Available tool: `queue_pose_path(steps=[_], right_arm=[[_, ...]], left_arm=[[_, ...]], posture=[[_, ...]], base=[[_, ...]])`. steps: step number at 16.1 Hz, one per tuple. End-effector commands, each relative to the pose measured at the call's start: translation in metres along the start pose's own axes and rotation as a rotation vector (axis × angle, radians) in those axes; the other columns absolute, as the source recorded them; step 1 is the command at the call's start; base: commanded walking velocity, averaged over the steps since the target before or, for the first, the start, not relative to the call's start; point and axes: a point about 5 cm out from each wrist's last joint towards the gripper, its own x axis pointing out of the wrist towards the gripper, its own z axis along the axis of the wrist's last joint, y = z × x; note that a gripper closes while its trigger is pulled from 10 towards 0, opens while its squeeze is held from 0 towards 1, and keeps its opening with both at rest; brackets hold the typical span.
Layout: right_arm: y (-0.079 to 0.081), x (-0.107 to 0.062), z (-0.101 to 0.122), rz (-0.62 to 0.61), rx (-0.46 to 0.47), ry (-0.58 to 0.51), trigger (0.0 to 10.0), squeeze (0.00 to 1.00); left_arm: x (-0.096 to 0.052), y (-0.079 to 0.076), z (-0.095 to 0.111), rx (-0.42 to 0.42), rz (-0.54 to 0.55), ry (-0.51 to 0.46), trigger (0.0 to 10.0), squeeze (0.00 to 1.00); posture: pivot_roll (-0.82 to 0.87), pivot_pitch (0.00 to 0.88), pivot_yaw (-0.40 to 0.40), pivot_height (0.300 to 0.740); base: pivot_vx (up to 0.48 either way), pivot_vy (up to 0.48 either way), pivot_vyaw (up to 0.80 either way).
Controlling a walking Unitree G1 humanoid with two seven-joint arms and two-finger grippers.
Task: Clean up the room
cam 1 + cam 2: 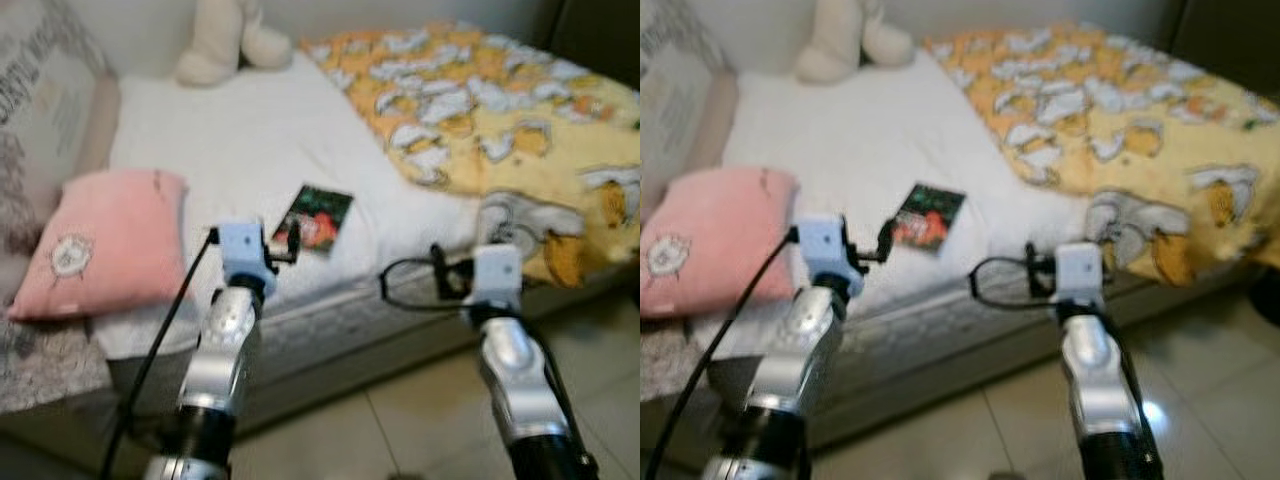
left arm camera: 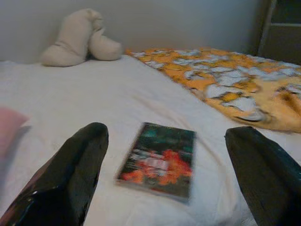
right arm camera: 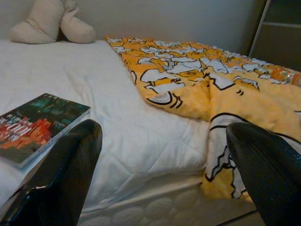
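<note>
A dark book (image 1: 315, 217) with a red and green cover lies flat on the white bed sheet (image 1: 240, 150) near the bed's front edge. My left gripper (image 2: 167, 183) is open, held just short of the book (image 2: 160, 160), which sits between and beyond its two fingers. My right gripper (image 3: 164, 174) is also open, at the bed's edge to the book's right; the book (image 3: 37, 125) lies off to its left side. A yellow patterned blanket (image 1: 510, 120) covers the bed's right half.
A pink pillow (image 1: 105, 240) rests at the bed's left front. A cream plush toy (image 1: 230, 40) sits at the head of the bed by the wall. Tiled floor (image 1: 420, 410) runs below the mattress edge. A dark cabinet (image 3: 277, 37) stands at the far right.
</note>
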Motion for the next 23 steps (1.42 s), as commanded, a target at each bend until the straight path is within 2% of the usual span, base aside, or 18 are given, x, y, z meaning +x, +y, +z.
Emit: queue_pose_path(steps=[1,5,9,10,11,14,18,21,22,23], right_arm=[[0.011,0.004,0.005,0.042,0.013,-0.018,10.0,0.0],[0.008,0.001,0.001,0.046,0.003,-0.008,10.0,0.0],[0.011,0.003,0.003,0.059,0.002,-0.019,10.0,0.0],[0.01,0.003,0.003,0.058,0.002,-0.019,10.0,0.0],[0.01,0.004,0.002,0.06,0.003,-0.019,10.0,0.0],[0.012,0.004,0.003,0.066,0.004,-0.022,10.0,0.0],[0.013,0.003,0.002,0.071,0.005,-0.022,10.0,0.0],[0.014,0.0,0.0,0.078,0.006,-0.013,10.0,0.0],[0.016,-0.003,-0.001,0.087,0.005,-0.007,10.0,0.0],[0.017,-0.005,-0.001,0.099,-0.004,-0.012,10.0,0.0]], left_arm=[[-0.001,0.012,-0.001,0.018,0.046,0.009,10.0,0.0],[-0.003,0.009,-0.004,0.022,0.034,0.019,10.0,0.0],[0.0,-0.002,0.001,0.05,-0.019,-0.013,10.0,0.0],[-0.001,-0.008,0.006,0.088,-0.048,-0.054,10.0,0.0],[-0.001,-0.01,0.006,0.068,-0.049,-0.046,10.0,0.0],[0.002,-0.001,-0.003,0.042,-0.001,0.013,10.0,0.0],[0.01,-0.001,-0.001,0.045,0.018,0.019,10.0,0.0],[0.028,0.011,-0.007,0.081,0.098,0.097,10.0,0.0],[0.037,0.02,-0.006,0.091,0.138,0.128,10.0,0.0],[0.043,0.027,0.004,0.087,0.153,0.1,10.0,0.0]], posture=[[-0.16,0.0,0.066,0.74],[-0.16,0.0,0.062,0.74],[-0.16,0.0,0.062,0.74],[-0.16,0.0,0.063,0.74],[-0.16,0.0,0.063,0.74],[-0.16,0.0,0.063,0.74],[-0.17,0.0,0.064,0.74],[-0.17,0.0,0.057,0.74],[-0.18,0.0,0.057,0.74],[-0.19,0.0,0.059,0.74]], base=[[0.461,0.0,0.0],[0.461,0.0,0.0],[0.442,-0.065,0.0],[0.0,0.0,0.0],[0.0,0.0,0.0],[0.0,-0.407,0.0],[0.0,-0.473,0.0],[0.0,-0.154,0.0],[0.0,0.0,0.0],[0.0,0.0,0.0]])
